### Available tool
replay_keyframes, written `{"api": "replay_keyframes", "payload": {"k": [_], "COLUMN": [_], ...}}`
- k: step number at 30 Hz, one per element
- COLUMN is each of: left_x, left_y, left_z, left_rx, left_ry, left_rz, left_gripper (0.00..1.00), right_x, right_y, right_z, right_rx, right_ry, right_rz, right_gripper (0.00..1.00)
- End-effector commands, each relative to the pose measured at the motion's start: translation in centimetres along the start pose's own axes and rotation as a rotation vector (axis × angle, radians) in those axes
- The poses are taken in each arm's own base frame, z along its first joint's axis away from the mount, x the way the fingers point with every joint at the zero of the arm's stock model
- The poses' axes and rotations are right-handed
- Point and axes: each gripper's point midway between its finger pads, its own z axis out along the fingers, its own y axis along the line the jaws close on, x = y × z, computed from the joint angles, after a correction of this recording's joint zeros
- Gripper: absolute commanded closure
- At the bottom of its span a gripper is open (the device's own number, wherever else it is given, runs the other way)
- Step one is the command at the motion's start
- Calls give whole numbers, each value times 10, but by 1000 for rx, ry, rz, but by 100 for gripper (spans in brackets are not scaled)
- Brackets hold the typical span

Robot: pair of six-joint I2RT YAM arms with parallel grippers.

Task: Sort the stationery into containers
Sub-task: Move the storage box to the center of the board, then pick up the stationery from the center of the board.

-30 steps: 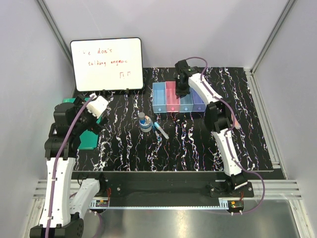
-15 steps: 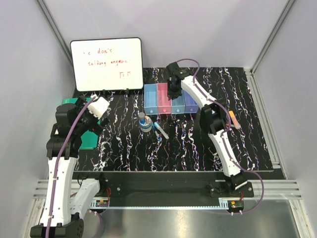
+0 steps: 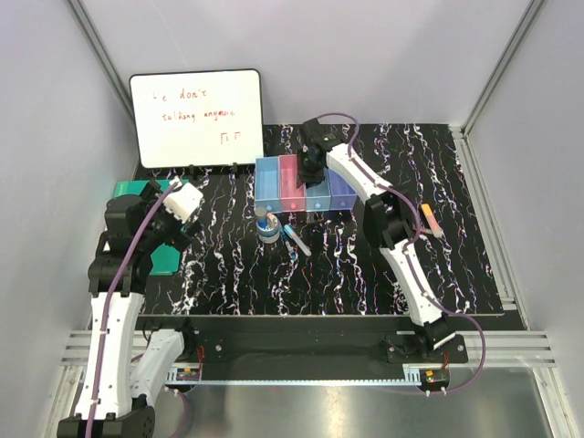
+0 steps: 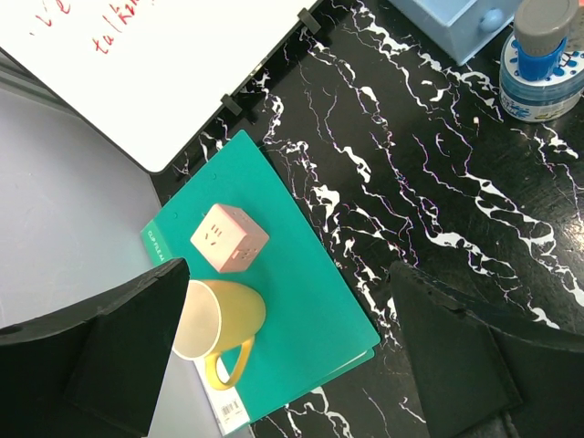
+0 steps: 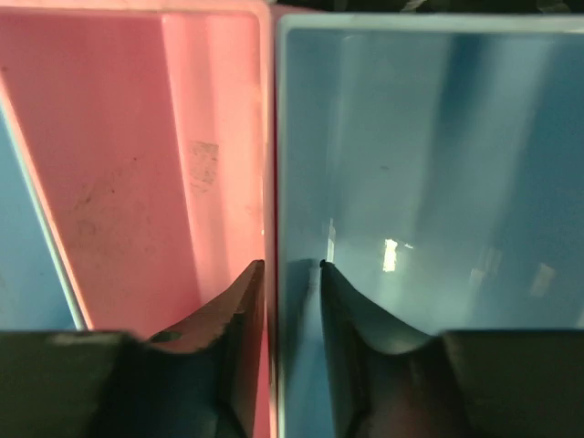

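Observation:
The four joined containers stand at the back middle, their front left corner next to the white-blue tape roll. The blue-capped grey cylinder stands on the roll. Both show in the left wrist view, the roll and the cylinder. A thin white-blue pen lies just right of the roll. An orange pen lies far right. My right gripper is opening at the wall between the pink bin and a light blue bin. My left gripper is open and empty above the green notebook.
The green notebook lies at the left with a yellow mug standing upright and a pink cube on it. The whiteboard stands at the back left. Metal frame rails run along the table's sides.
My right gripper has dragged the row of containers to the left, up to the tape roll. The orange pen has come into full sight at the right. The left arm has barely moved.

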Motion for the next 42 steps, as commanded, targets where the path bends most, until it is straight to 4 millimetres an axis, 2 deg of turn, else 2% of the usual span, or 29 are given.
{"api": "replay_keyframes", "payload": {"k": [1,2,4,19,29,35,36,37,38,41,42], "left_x": [-13,-13,-14,-14,-13,-33,-41,-46,-50,-61,-67], "left_y": [6,5,3,-5,-19,-33,-41,-43,-47,-63,-70], "left_z": [0,0,1,2,13,21,21,23,24,30,30], "left_rx": [-23,-22,-15,9,83,213,266,299,332,462,516], "left_ry": [-64,-65,-71,-95,-125,-194,-230,-244,-262,-320,-355], "left_rz": [15,10,8,-31,-18,-33,-37,-46,-47,-41,-35], "left_gripper": [1,1,1,1,1,1,1,1,1,1,1], "right_x": [22,21,15,-24,-44,-56,-60,-61,-61,-65,-59], "right_y": [38,38,42,43,34,33,34,34,33,30,25], "right_z": [26,25,17,-39,-82,-121,-136,-142,-148,-175,-181], "right_rx": [-138,-140,-149,-114,-76,-73,-72,-71,-75,-56,-43], "right_ry": [61,58,37,-114,-201,-266,-292,-299,-304,-332,-305], "right_rz": [1,-9,-19,-112,-197,-399,-428,-447,-545,-669,-704], "right_gripper": [55,50,48,45,37,25,23,18,16,11,10]}}
